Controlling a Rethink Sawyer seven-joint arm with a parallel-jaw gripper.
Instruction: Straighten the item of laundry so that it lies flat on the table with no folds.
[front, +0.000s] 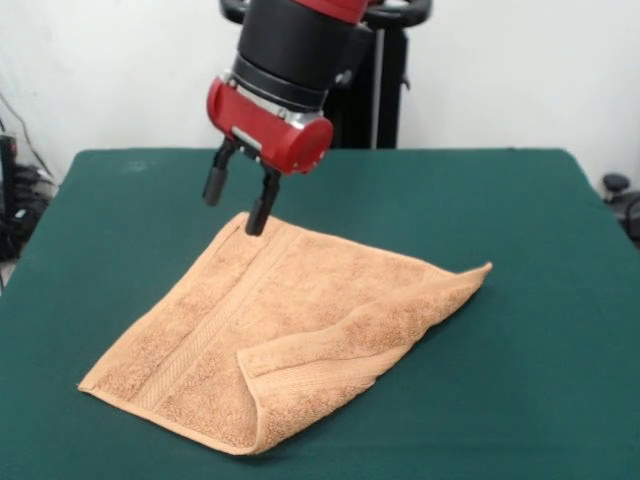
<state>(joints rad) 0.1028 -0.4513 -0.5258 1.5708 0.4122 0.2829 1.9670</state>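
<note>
A: Where is the towel (270, 335) now?

B: It lies on the green table (540, 300), a little to the left of the middle in the front view. It is not flat. The near right part is folded over onto the towel, so a doubled flap runs from the front corner up to the pointed corner at the right side. A woven border band goes along the left part, from the far corner down to the near left corner.

A: And the gripper (238, 205), what does it do?

B: It hangs from the red and black arm (290, 70), high above the towel. The two black fingers (262, 210) point down and stand apart, with a clear gap between them. They hold nothing. The right finger tip seems near to the towel's far edge in the front view; if it touches the cloth, I cannot tell.

A: Is something else on the table?

B: I see only the towel.
</note>
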